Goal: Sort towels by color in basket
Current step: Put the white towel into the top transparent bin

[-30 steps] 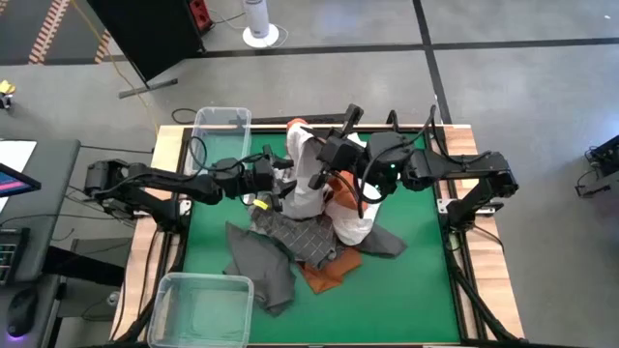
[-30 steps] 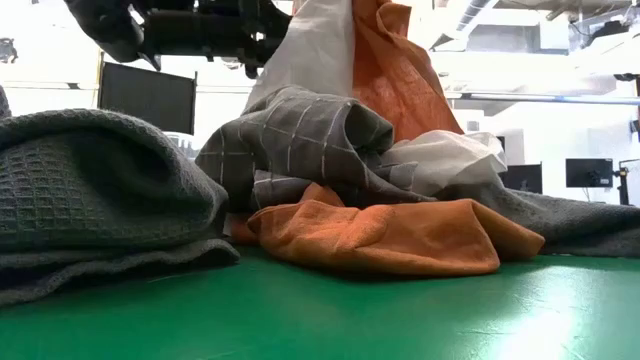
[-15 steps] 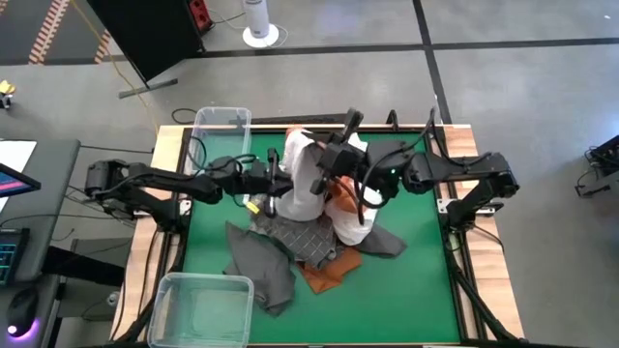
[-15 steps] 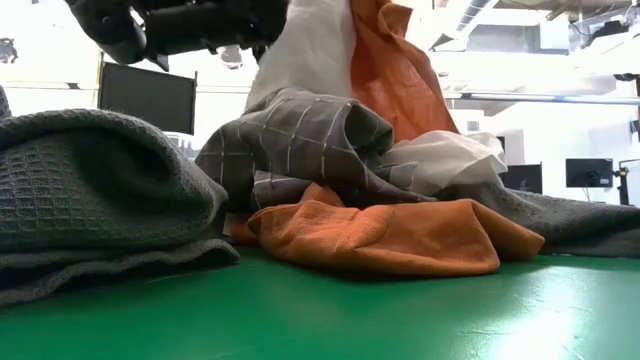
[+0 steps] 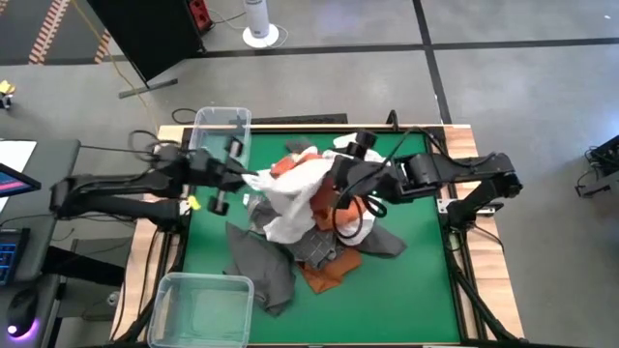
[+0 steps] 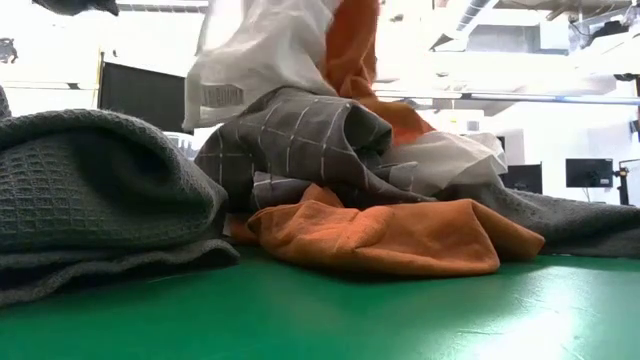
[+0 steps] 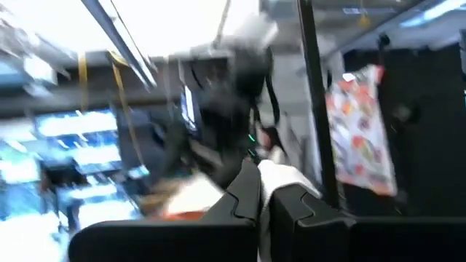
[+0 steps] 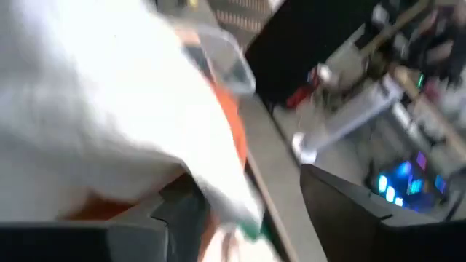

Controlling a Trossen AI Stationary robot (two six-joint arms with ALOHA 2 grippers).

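A plain white towel (image 5: pixel 290 198) stretches in the air from my left gripper (image 5: pixel 244 176), which is shut on it, to the pile at the table's middle. A rust-orange towel (image 5: pixel 288 165) shows behind and under it. My right gripper (image 5: pixel 334 188) stands open right beside the white towel, over the pile. The pile lies on the green mat: a grey checked towel (image 6: pixel 300 140), a dark grey one (image 6: pixel 90 190), another orange one (image 6: pixel 380 235) and a white one (image 6: pixel 450 160). My left gripper pinches an end of the white towel (image 7: pixel 282 177) between its two fingers, coming level from the table's left side. The towel is lifted and runs from the fingers toward the pile, on which its lower part (image 5: pixel 279 228) rests. My right gripper: the white towel (image 8: pixel 131 109) hangs against one open finger (image 8: pixel 182 215); whether they touch I cannot tell.
A clear basket (image 5: pixel 221 130) stands at the table's far left corner, just behind my left gripper. A second clear basket (image 5: pixel 203 304) stands at the near left corner. Bare green mat (image 5: pixel 416 290) lies near and right of the pile.
My left gripper has shut on the white towel and drawn back toward the table's left edge, pulling the towel out sideways. My right gripper has opened and let the towel go. The raised white and orange cloth now hangs lower and farther left.
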